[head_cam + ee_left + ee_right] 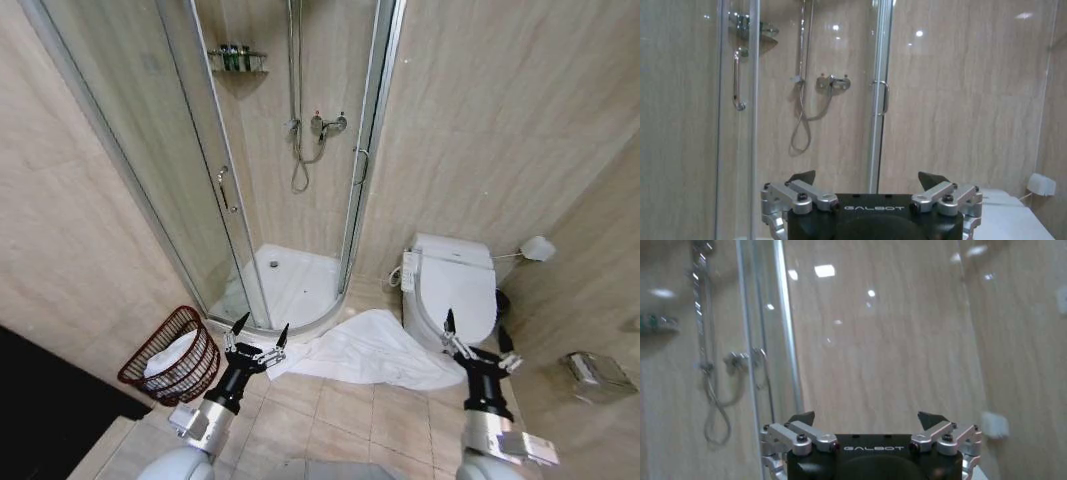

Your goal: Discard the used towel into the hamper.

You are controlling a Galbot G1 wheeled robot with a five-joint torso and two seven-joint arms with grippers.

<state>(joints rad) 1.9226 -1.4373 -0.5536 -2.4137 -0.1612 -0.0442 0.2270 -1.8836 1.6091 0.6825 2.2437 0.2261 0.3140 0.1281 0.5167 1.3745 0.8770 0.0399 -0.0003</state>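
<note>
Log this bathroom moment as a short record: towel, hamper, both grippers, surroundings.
towel: white towel spread on the tiled floor between the shower stall and the toilet
hamper: reddish-brown hamper by the left wall, tilted, something white already inside
left gripper: left gripper open, holding nothing, between hamper and towel
right gripper: right gripper open, holding nothing, in front of the toilet
task state: towel not yet picked up

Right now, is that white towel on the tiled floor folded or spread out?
Spread out: the white towel lies crumpled, unfolded on the floor tiles.
</note>
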